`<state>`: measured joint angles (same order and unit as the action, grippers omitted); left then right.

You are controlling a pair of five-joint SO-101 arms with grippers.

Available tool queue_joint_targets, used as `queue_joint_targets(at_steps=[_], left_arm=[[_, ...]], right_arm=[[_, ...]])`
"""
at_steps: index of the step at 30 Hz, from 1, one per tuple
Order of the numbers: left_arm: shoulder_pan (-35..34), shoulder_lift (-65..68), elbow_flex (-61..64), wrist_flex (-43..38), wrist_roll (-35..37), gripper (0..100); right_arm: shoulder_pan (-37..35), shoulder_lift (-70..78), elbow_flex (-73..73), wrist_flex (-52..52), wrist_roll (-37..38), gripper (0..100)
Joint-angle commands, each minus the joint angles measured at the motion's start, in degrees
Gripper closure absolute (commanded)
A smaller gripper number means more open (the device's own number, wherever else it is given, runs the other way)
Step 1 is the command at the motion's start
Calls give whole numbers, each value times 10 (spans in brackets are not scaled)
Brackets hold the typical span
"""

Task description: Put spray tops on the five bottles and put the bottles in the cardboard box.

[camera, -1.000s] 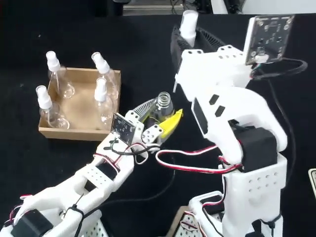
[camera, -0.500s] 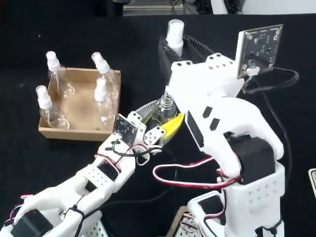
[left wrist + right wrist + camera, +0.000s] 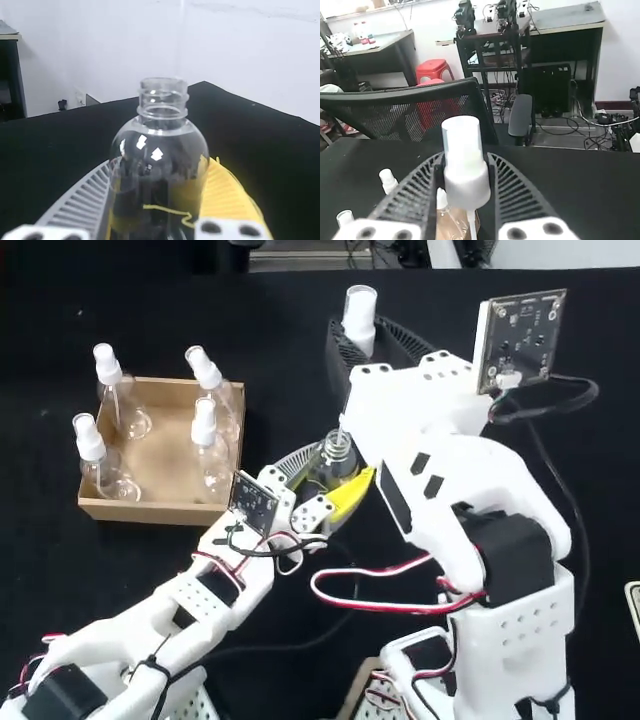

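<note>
High view: on the black table (image 3: 70, 570), the cardboard box (image 3: 160, 455) at the left holds four capped bottles (image 3: 207, 435). At centre the left gripper (image 3: 337, 462) grips an open bottle (image 3: 336, 446).

Left wrist view: a white wall (image 3: 240, 45) stands behind this bottle.

Right wrist view: the right gripper (image 3: 465, 161) clamps a spray top (image 3: 463, 147). Behind are an office chair (image 3: 395, 110) and a red stool (image 3: 434, 70).

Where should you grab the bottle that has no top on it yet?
Grip its round belly from the side, below the neck. The open bottle stands upright, and its threaded neck must stay free for the spray top. The left gripper holds it just so, a finger on each side.
</note>
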<state>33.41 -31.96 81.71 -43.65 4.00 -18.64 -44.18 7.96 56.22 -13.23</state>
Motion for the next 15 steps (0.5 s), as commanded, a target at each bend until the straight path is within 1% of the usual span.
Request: queue_joint_targets(at_steps=[1, 5, 10, 15], left_arm=[[7, -8, -22, -11, 8, 970], [7, -9, -22, -11, 8, 970], [3, -8, -22, -11, 8, 970], [4, -8, -22, -11, 8, 970]], right_arm=[[7, -13, 28, -40, 2, 987], [9, -16, 79, -76, 2, 987], [9, -17, 93, -73, 0, 987], [9, -50, 90, -76, 2, 987]])
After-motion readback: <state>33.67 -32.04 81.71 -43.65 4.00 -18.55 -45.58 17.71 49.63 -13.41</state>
